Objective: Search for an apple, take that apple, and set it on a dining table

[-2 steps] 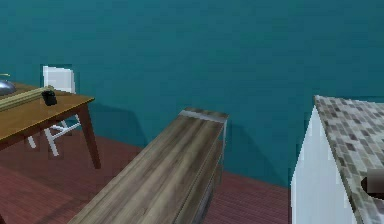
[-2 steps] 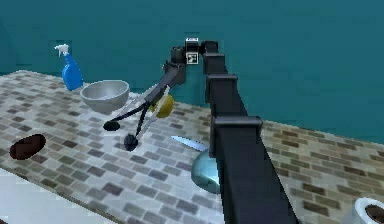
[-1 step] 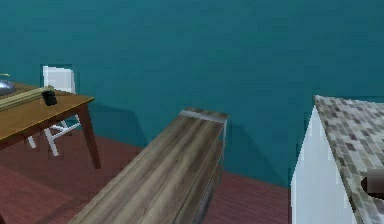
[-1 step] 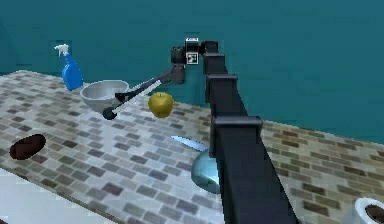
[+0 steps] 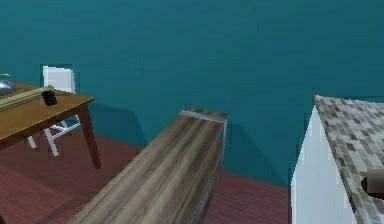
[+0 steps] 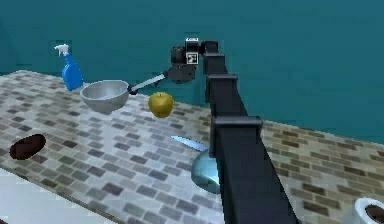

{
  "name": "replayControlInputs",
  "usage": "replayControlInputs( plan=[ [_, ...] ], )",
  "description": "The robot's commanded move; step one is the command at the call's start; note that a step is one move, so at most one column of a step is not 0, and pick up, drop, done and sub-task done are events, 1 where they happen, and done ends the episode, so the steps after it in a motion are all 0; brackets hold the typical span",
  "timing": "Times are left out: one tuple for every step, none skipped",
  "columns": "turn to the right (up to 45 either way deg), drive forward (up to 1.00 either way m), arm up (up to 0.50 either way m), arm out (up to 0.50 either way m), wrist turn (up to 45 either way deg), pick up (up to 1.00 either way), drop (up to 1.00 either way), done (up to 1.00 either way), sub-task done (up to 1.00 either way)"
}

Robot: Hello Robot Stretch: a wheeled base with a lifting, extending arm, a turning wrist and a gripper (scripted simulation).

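A yellow-green apple [image 6: 160,103] shows over the brick-patterned countertop [image 6: 90,150] in the arm side view, just below the gripper's thin fingers. The gripper [image 6: 137,87] reaches out from the dark arm [image 6: 235,130], its fingers pointing at a metal bowl [image 6: 104,95]. I cannot tell whether the apple rests on the counter or whether the gripper holds anything. A wooden dining table [image 5: 40,112] stands at the forward view's left, with a small dark object [image 5: 47,96] and part of a dish on it.
On the counter are a blue spray bottle [image 6: 69,69], a dark brown lump [image 6: 28,147], a knife [image 6: 188,143] and a second metal bowl [image 6: 203,172] partly behind the arm. Ahead lie a long wooden bench [image 5: 170,170], a white chair [image 5: 60,85], the counter's end [image 5: 340,140] and a teal wall.
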Motion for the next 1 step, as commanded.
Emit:
replayControlInputs(
  plan=[
    [0.0, 0.00, 0.00, 0.00, 15.0, 0.00, 0.00, 0.00, 0.00]
  ],
)
